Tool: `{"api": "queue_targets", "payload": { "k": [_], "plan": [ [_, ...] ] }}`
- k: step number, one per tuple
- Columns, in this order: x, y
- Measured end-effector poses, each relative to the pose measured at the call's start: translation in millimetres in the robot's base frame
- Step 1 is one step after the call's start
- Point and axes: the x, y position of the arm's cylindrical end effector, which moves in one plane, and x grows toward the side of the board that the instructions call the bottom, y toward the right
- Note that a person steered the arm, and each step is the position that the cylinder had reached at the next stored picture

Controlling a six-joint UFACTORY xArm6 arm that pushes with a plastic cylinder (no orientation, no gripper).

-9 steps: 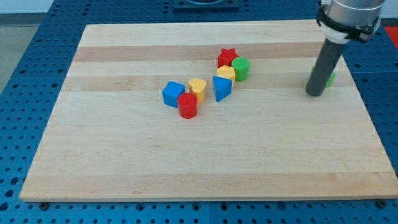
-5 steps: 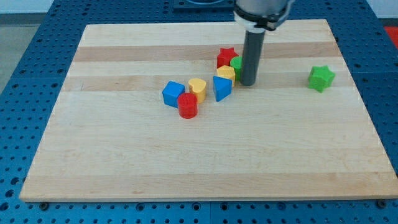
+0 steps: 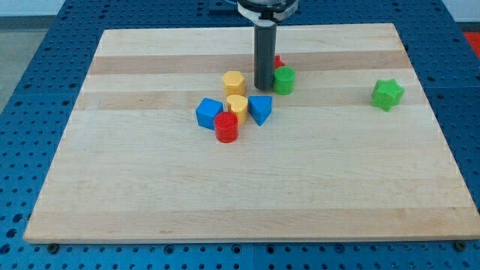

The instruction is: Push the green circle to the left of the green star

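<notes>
A wooden bench [image 3: 150,195] fills most of the view, set on a blue pegboard [image 3: 30,90]. The arm's dark rod comes down from the view's top; the tool is this plain rod, holding nothing. My tip [image 3: 263,88] rests just left of the green circle [image 3: 284,79], touching or nearly so. A red star [image 3: 278,61] peeks out behind them. Well apart at the view's right sits the green star [image 3: 387,94]. Left of the tip cluster a yellow hexagon [image 3: 233,82], a yellow block [image 3: 237,105], a blue block [image 3: 259,109], a blue cube [image 3: 209,113] and a red cylinder [image 3: 226,127].

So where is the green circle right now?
The green circle sits above the view's centre, just right of my tip, beside the mostly hidden red block, far left of the green star.
</notes>
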Motion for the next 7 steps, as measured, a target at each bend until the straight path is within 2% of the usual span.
{"api": "queue_targets", "payload": {
  "k": [2, 4, 6, 7],
  "plan": [
    [-9, 30],
    [-7, 94],
    [-5, 109],
    [-4, 89]
  ]
}}
